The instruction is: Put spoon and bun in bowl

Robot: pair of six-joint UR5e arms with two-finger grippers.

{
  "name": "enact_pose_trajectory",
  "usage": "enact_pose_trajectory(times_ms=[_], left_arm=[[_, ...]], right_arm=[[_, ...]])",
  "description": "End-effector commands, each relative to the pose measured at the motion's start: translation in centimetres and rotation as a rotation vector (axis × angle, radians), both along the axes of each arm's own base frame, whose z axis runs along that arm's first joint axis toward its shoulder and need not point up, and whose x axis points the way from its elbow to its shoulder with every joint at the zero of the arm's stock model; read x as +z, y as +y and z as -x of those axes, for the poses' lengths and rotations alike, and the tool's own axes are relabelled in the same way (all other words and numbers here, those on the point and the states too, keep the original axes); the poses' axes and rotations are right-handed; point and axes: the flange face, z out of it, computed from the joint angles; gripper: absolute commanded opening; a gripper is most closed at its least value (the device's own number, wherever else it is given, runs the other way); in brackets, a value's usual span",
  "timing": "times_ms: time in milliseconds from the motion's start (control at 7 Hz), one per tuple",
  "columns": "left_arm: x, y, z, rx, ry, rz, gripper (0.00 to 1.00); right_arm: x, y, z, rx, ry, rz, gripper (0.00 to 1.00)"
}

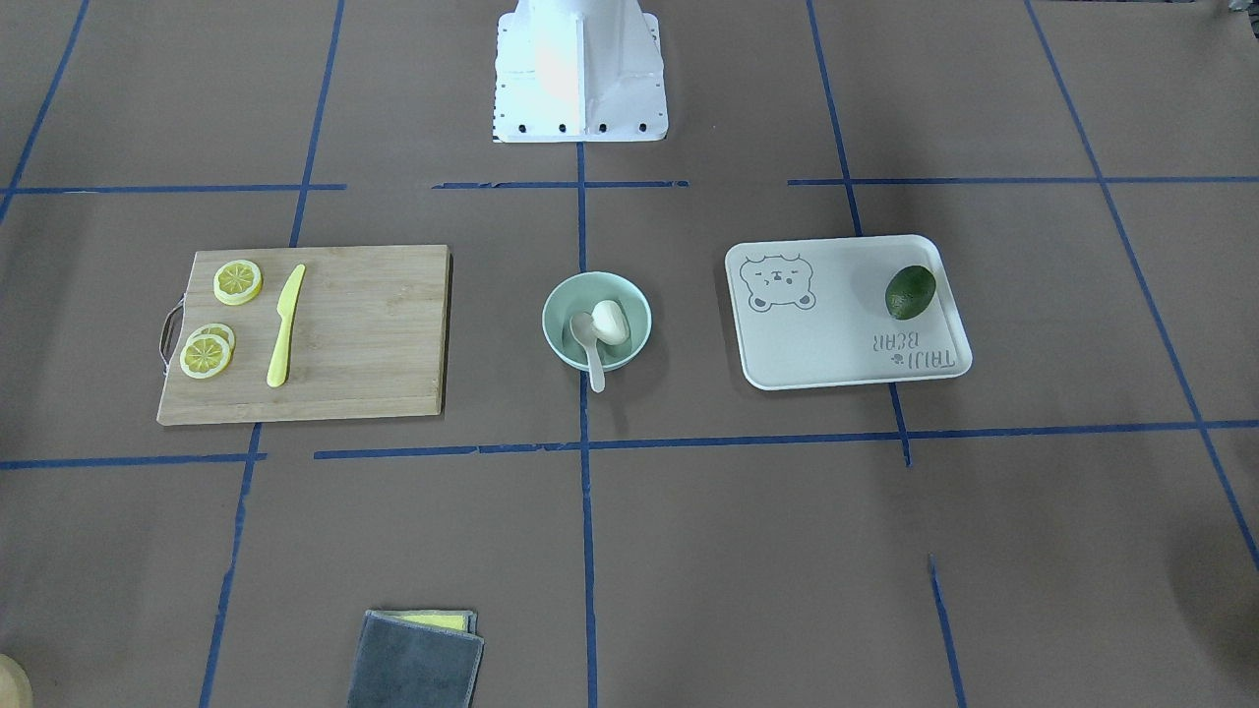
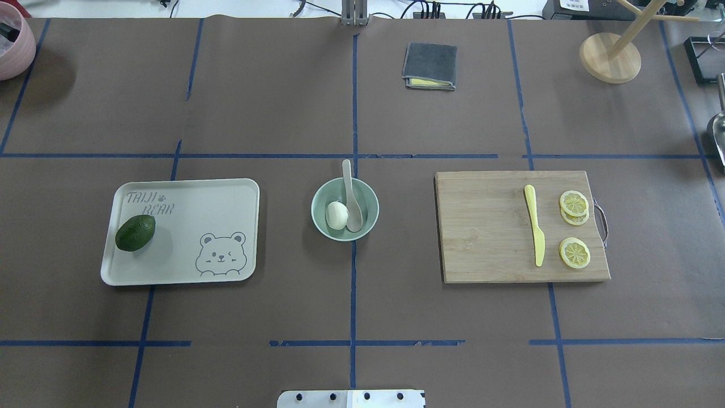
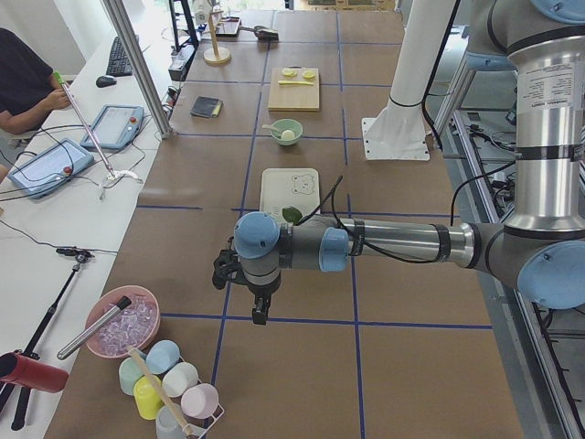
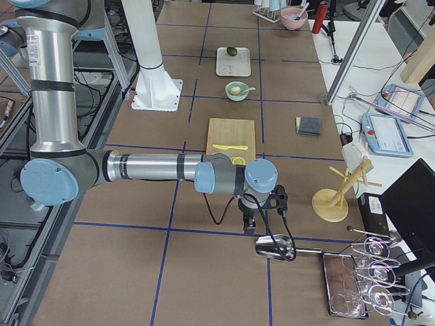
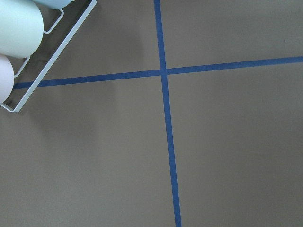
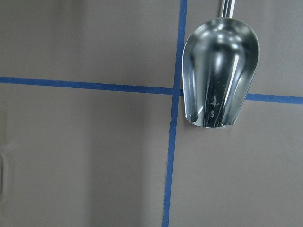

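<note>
The pale mint-green bowl (image 2: 371, 207) stands at the table's middle and also shows in the front-facing view (image 1: 553, 317). The white bun (image 2: 337, 215) lies inside it. The off-white spoon (image 2: 349, 184) rests with its scoop in the bowl beside the bun, its handle sticking out over the rim (image 1: 596, 372). My left gripper (image 3: 260, 317) hangs over bare table far from the bowl, near the cup rack. My right gripper (image 4: 249, 229) hangs beyond the cutting board, near a metal scoop. Both show only in side views, so I cannot tell whether they are open or shut.
A white bear tray (image 2: 187, 272) holds an avocado (image 2: 135, 233) left of the bowl. A wooden cutting board (image 2: 487, 226) with a yellow knife (image 2: 534, 232) and lemon slices (image 2: 574, 253) lies right. A grey cloth (image 2: 430, 65), a metal scoop (image 6: 220, 71) and a cup rack (image 5: 28, 80) lie further off.
</note>
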Motion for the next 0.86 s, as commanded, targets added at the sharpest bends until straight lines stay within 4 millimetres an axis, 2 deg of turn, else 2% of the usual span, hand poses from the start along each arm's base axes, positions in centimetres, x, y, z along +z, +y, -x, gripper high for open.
enact_pose_trajectory(times_ms=[0,714], left_arm=[[-0.02,-0.07,0.00,0.000,0.000,-0.002,1.00],[0.11,0.10,0.00,0.003,0.000,-0.008,1.00]], right_arm=[[-0.30,-0.29,0.00,0.001,0.000,-0.005,1.00],[-0.62,-0.53,0.00,0.000,0.000,-0.014,1.00]])
